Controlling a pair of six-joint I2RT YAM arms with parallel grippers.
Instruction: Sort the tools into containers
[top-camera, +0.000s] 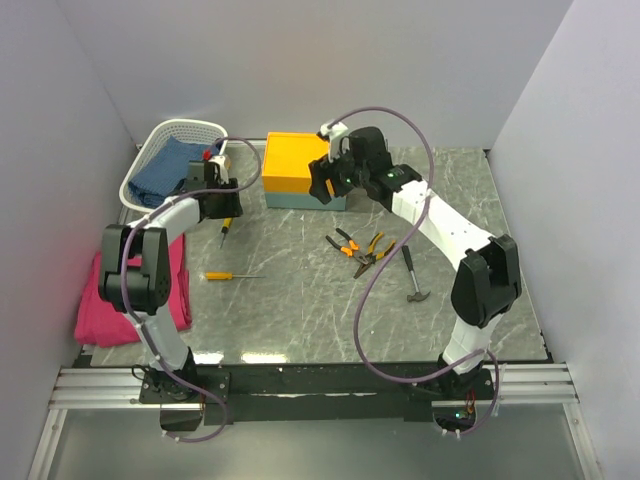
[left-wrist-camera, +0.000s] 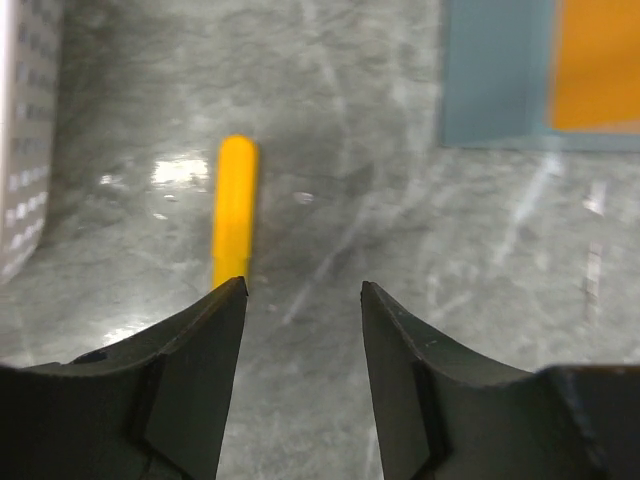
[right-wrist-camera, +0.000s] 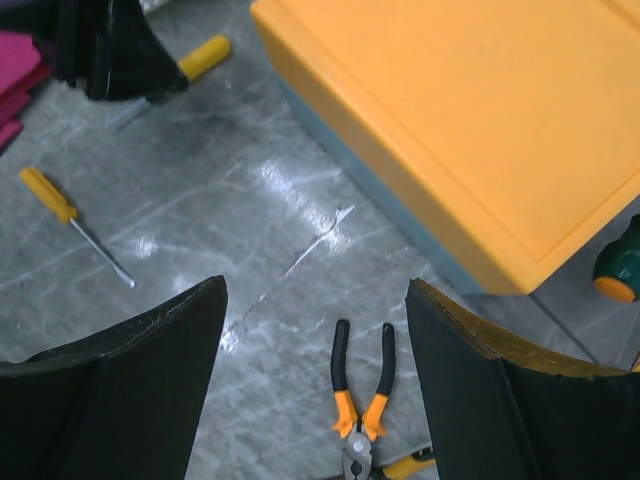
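A robotics lab cell: 2 arms (top-camera: 440, 225) on a rail (top-camera: 100, 385), white walls (top-camera: 300, 60) enclosing a marbled table (top-camera: 300, 320).

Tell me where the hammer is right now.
In the top view, the hammer lies on the right half of the table, just right of the pliers, with its metal head pointing toward the near edge.

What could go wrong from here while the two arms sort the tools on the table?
1. The yellow screwdriver handle lies in line with one finger of the left gripper, not centred between the open jaws. Closing may push it aside.
2. The orange box top below the open right gripper looks closed. A tool released there might roll off.
3. The white basket holds a blue cloth, so a tool may catch on it.
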